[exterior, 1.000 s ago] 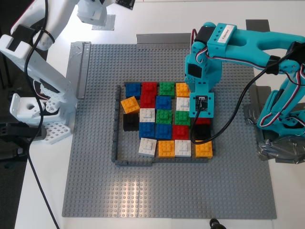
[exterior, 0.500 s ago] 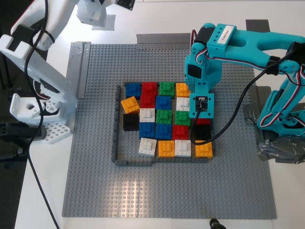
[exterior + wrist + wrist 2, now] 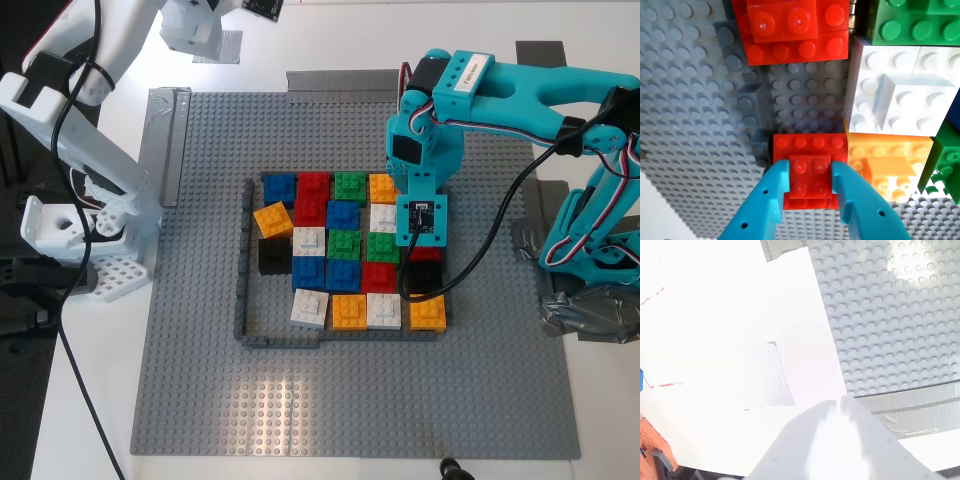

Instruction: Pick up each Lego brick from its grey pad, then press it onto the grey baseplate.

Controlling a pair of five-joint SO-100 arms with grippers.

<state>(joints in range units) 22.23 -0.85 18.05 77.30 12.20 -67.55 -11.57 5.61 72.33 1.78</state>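
Teal plastic fingers of my first gripper (image 3: 811,187) are clamped on a small red 2x2 studded Lego brick (image 3: 810,176), one finger against each side, as the first wrist view shows. That brick sits on top of a wider red brick (image 3: 810,144), which rests on the large grey studded baseplate (image 3: 685,125) just inside the thin dark grey brick frame (image 3: 747,107). Next to the gripped brick are an orange stacked brick (image 3: 890,165) and a white stacked brick (image 3: 900,97); another red brick (image 3: 790,27) lies further along, with a bare patch of baseplate between.

In the exterior view the teal arm (image 3: 520,95) reaches from that view's right, over the cluster of coloured bricks (image 3: 340,250) inside the frame, with its wrist module above the cluster's right-hand edge. The red brick itself is hidden under the arm in this view.

White fingers of my second gripper (image 3: 840,405) appear to meet at their tips with nothing between them, though glare washes out the detail. They hover over the white tabletop (image 3: 715,305), near a small silvery grey square pad (image 3: 771,375) and beside the baseplate's taped edge. In the exterior view the white arm (image 3: 90,70) stands at that view's left.
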